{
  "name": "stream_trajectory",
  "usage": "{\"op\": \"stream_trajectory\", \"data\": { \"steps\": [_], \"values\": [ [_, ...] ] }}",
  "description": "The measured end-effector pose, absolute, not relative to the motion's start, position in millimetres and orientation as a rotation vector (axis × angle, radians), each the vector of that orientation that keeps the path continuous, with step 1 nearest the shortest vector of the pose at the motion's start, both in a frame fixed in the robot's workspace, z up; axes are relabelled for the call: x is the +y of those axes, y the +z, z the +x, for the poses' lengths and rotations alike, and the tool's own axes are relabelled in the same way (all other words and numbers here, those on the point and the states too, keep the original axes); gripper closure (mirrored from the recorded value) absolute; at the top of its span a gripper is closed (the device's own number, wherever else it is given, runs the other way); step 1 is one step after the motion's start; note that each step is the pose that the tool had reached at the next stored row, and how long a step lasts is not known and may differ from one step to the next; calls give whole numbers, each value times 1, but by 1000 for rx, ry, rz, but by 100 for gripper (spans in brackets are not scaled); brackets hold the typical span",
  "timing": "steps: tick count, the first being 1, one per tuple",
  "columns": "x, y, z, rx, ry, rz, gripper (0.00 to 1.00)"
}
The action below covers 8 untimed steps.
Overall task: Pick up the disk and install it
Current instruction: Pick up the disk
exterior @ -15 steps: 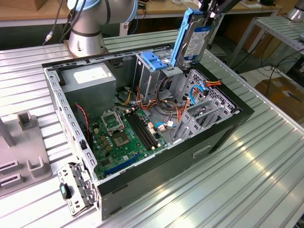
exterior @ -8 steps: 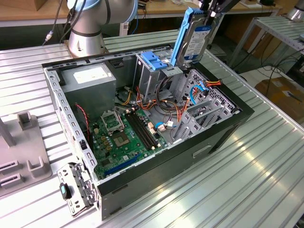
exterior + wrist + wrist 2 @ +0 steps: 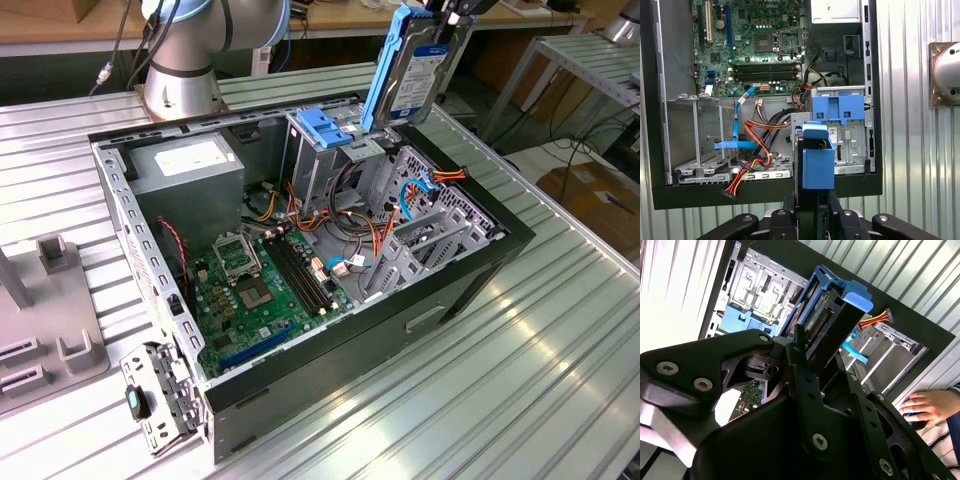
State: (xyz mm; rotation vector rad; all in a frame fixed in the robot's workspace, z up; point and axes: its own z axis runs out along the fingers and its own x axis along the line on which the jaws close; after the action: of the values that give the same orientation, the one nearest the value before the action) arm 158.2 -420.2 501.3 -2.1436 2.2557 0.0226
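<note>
Black gripper [image 3: 820, 352] is clamping its jaws on the disk [image 3: 835, 310] — holding it nearly upright above the open computer case [image 3: 470, 270], near the light-blue latch [image 3: 325, 128].

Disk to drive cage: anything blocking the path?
Nothing visible. The gripper holds the disk upright just above the cage with the light-blue latch; the loose cables lie beside the cage, not under the disk.
</note>
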Motion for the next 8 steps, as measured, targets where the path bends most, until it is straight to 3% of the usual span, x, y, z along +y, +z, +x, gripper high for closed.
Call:
{"op": "stream_trajectory", "data": {
  "steps": [8],
  "values": [
    [-437, 501, 158, 2256, 23, -2144, 65]
  ]
}}
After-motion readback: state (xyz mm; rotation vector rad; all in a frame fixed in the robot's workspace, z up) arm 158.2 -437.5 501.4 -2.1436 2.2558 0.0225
